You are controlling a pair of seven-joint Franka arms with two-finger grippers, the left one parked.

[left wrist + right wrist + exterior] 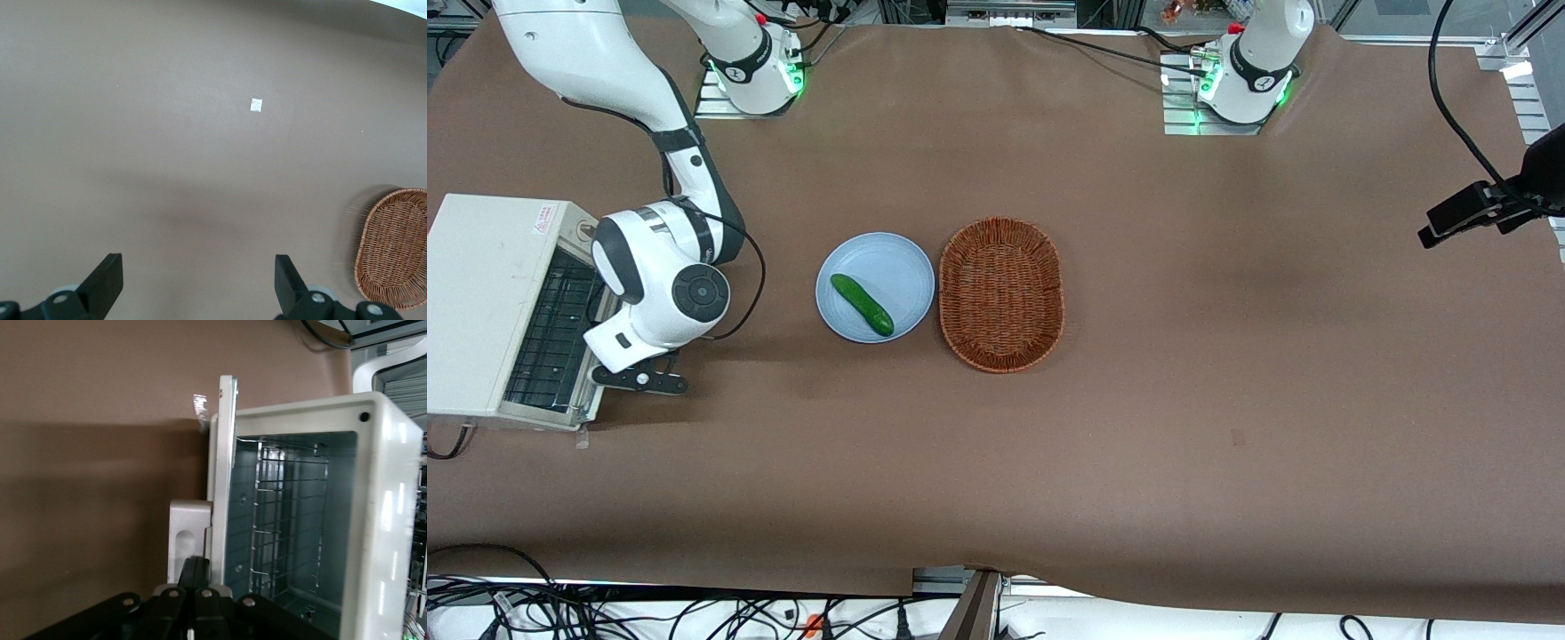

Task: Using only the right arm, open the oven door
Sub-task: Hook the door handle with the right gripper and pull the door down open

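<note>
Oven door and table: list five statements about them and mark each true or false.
1. The oven door is open, and the wire rack shows inside. True.
2. The cucumber lies in the basket. False: it lies on the blue plate.
3. The gripper is right in front of the oven. True.
4. Plate and basket stand far apart. False: they sit side by side.
5. The oven stands toward the parked arm's end. False: it stands toward the working arm's.

No text can be read anywhere; a small red-printed sticker (544, 218) sits on the white oven body (480, 293), illegible
</note>
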